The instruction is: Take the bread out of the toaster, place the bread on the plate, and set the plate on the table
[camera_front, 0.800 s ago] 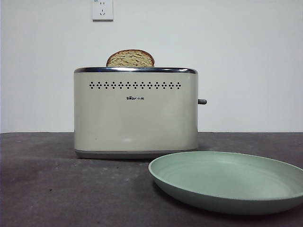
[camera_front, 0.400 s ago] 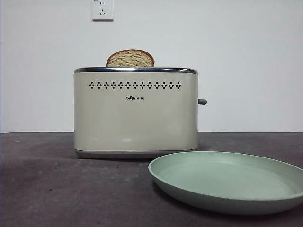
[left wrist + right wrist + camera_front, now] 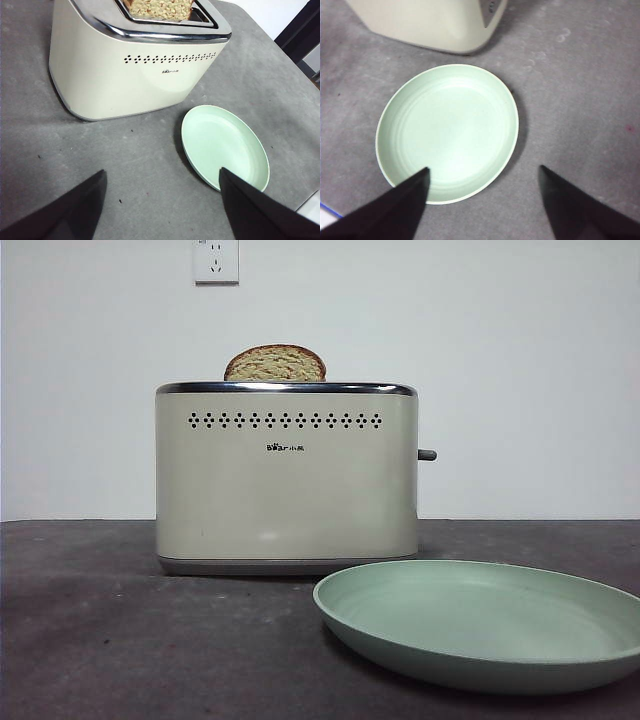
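Tan bread (image 3: 275,363) stands in cream toaster (image 3: 287,480); plate (image 3: 480,625) empty.

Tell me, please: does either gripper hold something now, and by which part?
Nothing is held. The left gripper and the right gripper are both open above the table; the bread sits in the toaster.

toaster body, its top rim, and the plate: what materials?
Toaster body: likely cream painted metal or plastic, satin, soft glare. Top rim: chrome-look metal, mirror reflections. Plate: probably matte mint plastic or melamine, with faint concentric rings.
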{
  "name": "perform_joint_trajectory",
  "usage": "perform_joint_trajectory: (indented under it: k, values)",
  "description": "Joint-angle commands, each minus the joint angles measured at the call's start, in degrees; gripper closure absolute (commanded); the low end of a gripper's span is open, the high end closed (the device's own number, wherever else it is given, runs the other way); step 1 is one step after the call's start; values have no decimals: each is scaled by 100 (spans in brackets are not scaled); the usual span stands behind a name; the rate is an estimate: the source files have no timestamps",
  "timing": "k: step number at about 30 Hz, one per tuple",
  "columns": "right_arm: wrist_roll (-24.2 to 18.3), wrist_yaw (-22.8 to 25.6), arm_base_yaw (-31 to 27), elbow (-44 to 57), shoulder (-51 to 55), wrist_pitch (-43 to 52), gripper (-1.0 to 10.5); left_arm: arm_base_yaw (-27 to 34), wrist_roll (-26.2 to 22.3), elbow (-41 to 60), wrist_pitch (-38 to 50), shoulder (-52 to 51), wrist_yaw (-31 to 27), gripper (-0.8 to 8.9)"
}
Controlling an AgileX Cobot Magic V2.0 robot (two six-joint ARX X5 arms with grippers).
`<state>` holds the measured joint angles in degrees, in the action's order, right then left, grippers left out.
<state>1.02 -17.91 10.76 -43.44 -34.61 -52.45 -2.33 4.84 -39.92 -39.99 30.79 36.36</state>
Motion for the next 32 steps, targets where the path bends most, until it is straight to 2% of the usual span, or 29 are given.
perform_joint_trajectory:
  k: [1,7,16,23,32]
  values:
    - [118,11,15,-90,-114,33,558,-4,-79,-96,177,31,31,432]
    - [116,-2,15,-90,-313,33,558,-4,-76,-107,350,120,31,432]
    - [118,-4,15,-90,-466,44,558,-201,-101,-446,1169,752,28,432]
    - [129,-4,15,-90,-466,31,558,-614,-280,-1290,1878,1954,-11,432]
    - [133,-4,15,-90,-463,31,558,-1091,-1012,-2798,1888,3928,-208,432]
